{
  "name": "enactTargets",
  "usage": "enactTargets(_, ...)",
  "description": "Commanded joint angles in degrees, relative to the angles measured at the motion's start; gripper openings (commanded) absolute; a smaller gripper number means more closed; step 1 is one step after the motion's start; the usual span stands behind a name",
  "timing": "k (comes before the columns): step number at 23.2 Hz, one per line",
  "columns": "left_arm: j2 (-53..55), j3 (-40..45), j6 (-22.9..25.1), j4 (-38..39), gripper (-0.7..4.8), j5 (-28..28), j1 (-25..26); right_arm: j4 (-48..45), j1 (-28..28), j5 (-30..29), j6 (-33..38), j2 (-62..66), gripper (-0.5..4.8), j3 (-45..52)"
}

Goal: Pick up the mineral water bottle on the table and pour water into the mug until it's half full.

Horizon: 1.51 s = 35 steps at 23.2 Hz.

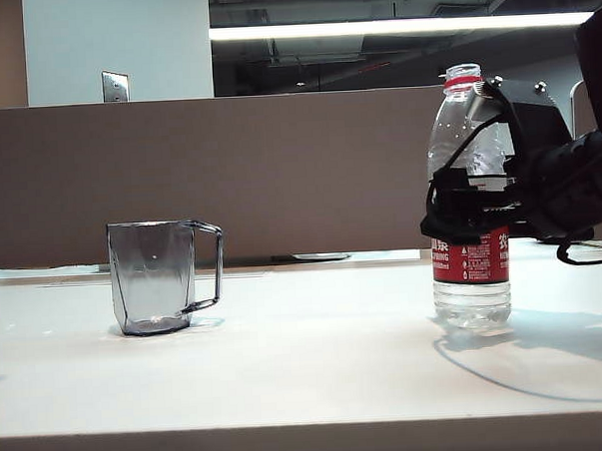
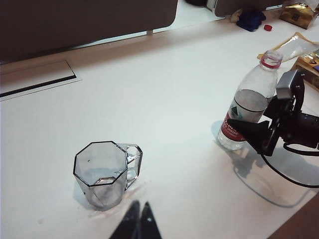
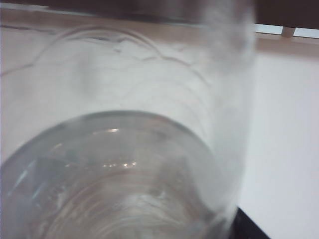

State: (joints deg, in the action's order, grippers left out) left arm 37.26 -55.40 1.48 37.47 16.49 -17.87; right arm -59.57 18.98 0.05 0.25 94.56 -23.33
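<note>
Bottle [image 1: 469, 218] of tall clear plastic, uncapped, with a red neck ring and a red-and-white label, stands upright on the wide white bench [image 1: 317, 355] toward the right of the exterior view. Its label carries white Chinese characters. Clear water [image 3: 99, 179] fills the lower part of it.

At the bottle's mid-height sits the right gripper [image 1: 460, 214], a black unit reaching in level from the right edge of the exterior view, with a black cable looping down behind it. Its fingers [image 2: 249, 135] stand wide on either side of the bottle at the label's upper edge; whether they touch the plastic cannot be told. The right wrist view is filled by the bottle's clear wall at very close range.

Well apart to the left stands the small smoky-grey transparent mug [image 1: 155, 277] with faceted sides and a thin angular handle, upright on the bench.

The left gripper [image 2: 138, 221] hangs high above the bench, well away from the mug, its dark fingers narrow, tips nearly together, holding nothing.
</note>
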Motion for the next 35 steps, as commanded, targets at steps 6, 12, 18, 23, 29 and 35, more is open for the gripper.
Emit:
enactTargets(6, -0.1, -0.2, 0.0, -0.7, -0.05, 0.3, -0.1, -0.3, 0.0, 0.3, 0.2, -0.2, 3.95, -0.2)
enactTargets(12, -0.1, -0.2, 0.0, -0.7, -0.05, 0.3, -0.1, -0.8, 0.0, 0.2, 0.2, -0.2, 3.67, -0.2)
enactTargets(18, -0.1, -0.2, 0.0, -0.7, -0.05, 0.3, -0.1, -2.5, 0.0, 0.2, 0.2, -0.9, 3.67, -0.2)
enactTargets(23, -0.1, -0.2, 0.0, -0.8, -0.05, 0.3, -0.1, 7.8, 0.0, 0.2, 0.2, -8.0, 3.66, -2.5)
enactTargets(29, -0.1, -0.2, 0.0, -1.8, -0.05, 0.4, -0.1, 30.3, 0.0, 0.2, -0.5, -16.7, 3.66, -13.6)
enactTargets(35, -0.1, -0.2, 0.0, -2.0, -0.05, 0.5, -0.1, 51.8, 0.2, -0.1, -0.7, -17.4, 3.66, -28.9)
